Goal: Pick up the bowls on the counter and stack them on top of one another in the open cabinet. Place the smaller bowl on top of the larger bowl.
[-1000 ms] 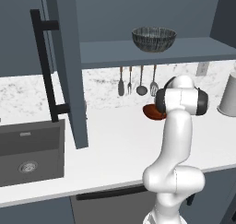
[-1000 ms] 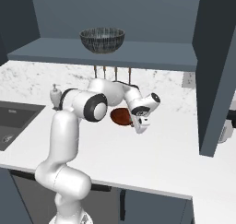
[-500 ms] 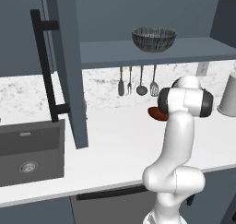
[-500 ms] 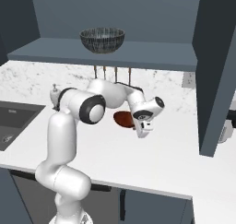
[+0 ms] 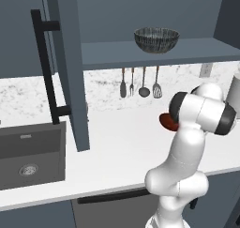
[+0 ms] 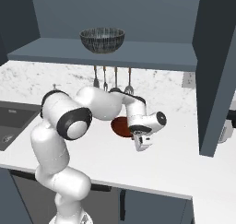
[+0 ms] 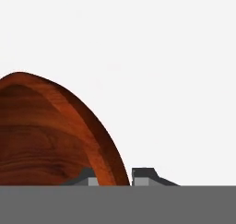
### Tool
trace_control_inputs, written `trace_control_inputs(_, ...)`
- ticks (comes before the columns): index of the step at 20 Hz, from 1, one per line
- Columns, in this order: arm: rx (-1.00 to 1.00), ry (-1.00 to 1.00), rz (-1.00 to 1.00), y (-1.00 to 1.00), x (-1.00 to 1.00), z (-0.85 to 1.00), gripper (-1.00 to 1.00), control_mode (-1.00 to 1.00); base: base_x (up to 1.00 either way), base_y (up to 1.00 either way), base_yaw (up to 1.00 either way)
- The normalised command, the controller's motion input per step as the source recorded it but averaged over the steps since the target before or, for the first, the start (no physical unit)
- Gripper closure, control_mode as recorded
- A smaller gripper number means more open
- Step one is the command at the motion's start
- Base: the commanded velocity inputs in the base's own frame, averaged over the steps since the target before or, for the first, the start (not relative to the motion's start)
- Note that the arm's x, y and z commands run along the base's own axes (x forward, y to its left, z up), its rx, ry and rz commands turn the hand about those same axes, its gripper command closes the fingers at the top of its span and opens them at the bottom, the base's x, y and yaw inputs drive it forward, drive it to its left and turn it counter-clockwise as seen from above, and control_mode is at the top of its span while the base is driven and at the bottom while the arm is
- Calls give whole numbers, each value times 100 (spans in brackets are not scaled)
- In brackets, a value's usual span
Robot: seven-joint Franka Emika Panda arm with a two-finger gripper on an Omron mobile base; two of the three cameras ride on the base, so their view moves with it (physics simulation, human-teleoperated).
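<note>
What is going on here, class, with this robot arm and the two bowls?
The gripper has shut on the rim of the smaller bowl, the reddish-brown one, above the white counter. The bowl looks tilted, with its rim pinched between the fingertips. The larger bowl, dark grey, already sits on the shelf of the open cabinet, so stacking the smaller one inside it remains.

The larger bowl (image 5: 156, 39) stands on the shelf (image 5: 140, 56) of the cabinet (image 5: 65, 67), right of its open door (image 5: 70, 81). Below the shelf, utensils (image 5: 139, 84) hang against the back wall. Under them above the surface (image 5: 117, 147), right of the door, is the smaller bowl (image 6: 120, 126), its rim between the end effector (image 7: 120, 177) fingers. The sink (image 5: 28, 156) is set into the surface left of the door.
</note>
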Motion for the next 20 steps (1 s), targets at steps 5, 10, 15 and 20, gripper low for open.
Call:
trace_control_inputs(5, 0, -14, -4, 0, -100, 52, 100, -100, 0, 0, 0)
trace_control_inputs(10, -3, -16, -6, 12, -78, 80, 100, -100, 0, 0, 0)
trace_control_inputs(15, 0, -8, -5, 2, -62, 100, 100, -100, 0, 0, 0)
trace_control_inputs(20, 0, 0, -5, 1, -44, 100, 100, -100, 0, 0, 0)
